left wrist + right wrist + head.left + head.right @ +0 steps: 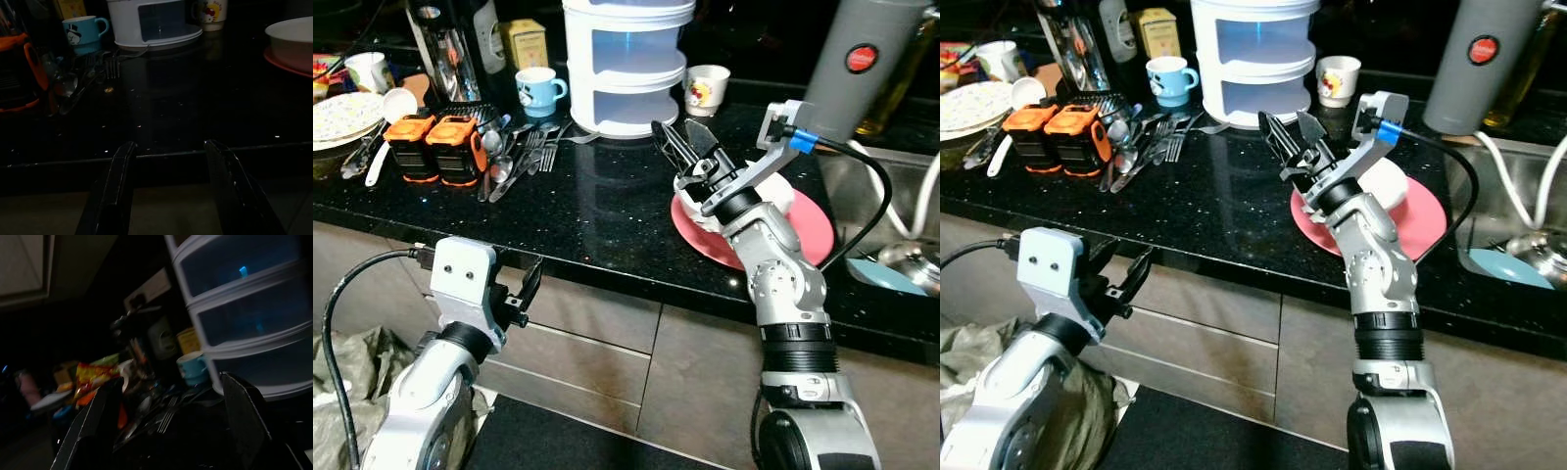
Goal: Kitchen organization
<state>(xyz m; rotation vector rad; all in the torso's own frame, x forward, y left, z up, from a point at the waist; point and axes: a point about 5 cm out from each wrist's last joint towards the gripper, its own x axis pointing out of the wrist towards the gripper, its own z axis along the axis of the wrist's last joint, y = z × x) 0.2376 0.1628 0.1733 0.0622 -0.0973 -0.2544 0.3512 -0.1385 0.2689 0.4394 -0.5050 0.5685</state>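
— Black fingers first: how do we stand with the right gripper?

— We see its 2 fingers spread apart with nothing between them, raised above the counter and tilted up toward the white stacked drawer unit.

— And what lies nearest to it?

— We have the white bowl on the pink plate directly under and behind the wrist, so that arm is plainly the nearer one for those. We judge the loose cutlery another likely item: it lies well off toward our left from that hand, long axes running roughly away from the counter's front edge.

— The left gripper?

— We see it low, in front of the counter's edge and just above the top, 2 fingers parted and empty. We judge it the closer arm for the cutlery.

— The surface?

— We are working over a black speckled counter, glossy and cluttered: 2 orange-and-black packs, a blue mug, a small printed cup. We see a steel sink off to our right and grey drawers below; the room is dim.
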